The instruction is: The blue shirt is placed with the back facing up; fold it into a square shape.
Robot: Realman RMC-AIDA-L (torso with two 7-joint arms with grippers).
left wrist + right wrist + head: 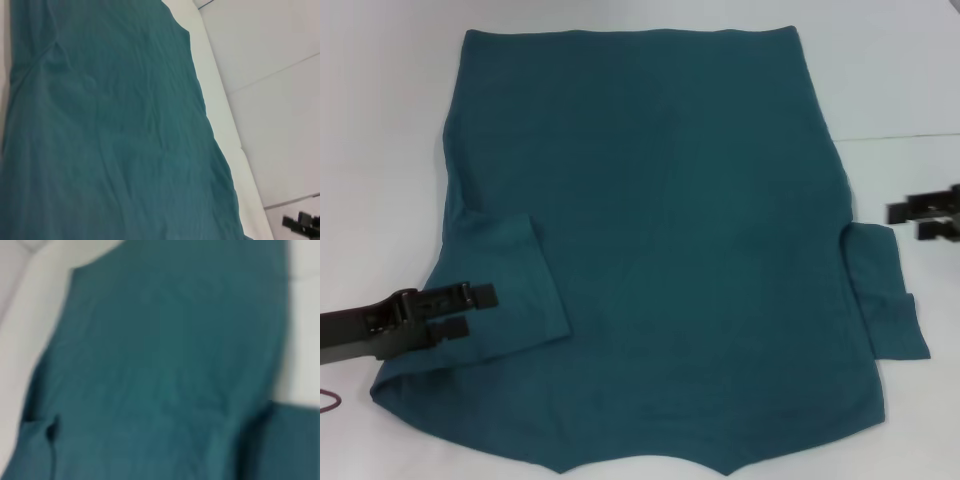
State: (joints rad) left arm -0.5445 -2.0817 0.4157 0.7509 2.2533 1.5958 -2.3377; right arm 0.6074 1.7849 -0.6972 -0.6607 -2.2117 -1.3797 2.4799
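The blue shirt (660, 230) lies spread flat on the white worktop (380, 120), plain back up, with its collar end toward the robot and its hem at the far side. Folding has only begun. The left sleeve (510, 290) is turned inward and lies on the shirt's body as a slanted flap, while the right sleeve (885, 300) sticks out past the shirt's side seam onto the worktop. Judging by this, the sleeve on the right, both long sides and the crosswise folds are all left to do before a square appears.

The left gripper (470, 310) hangs over the folded left sleeve, at the shirt's left edge, its two dark fingers spread apart with no cloth between them. The right gripper (925, 212) sits off the shirt, beside its right edge just beyond the right sleeve, fingers likewise apart and empty.

The cloth looks like soft matte knit in a dark teal, with faint shallow wrinkles across the back and a limp drape at the sleeves. The hem runs straight; the near edge dips in a shallow curve at the collar. The worktop is smooth and pale, with a thin seam line (900, 137) beyond the shirt's right side.
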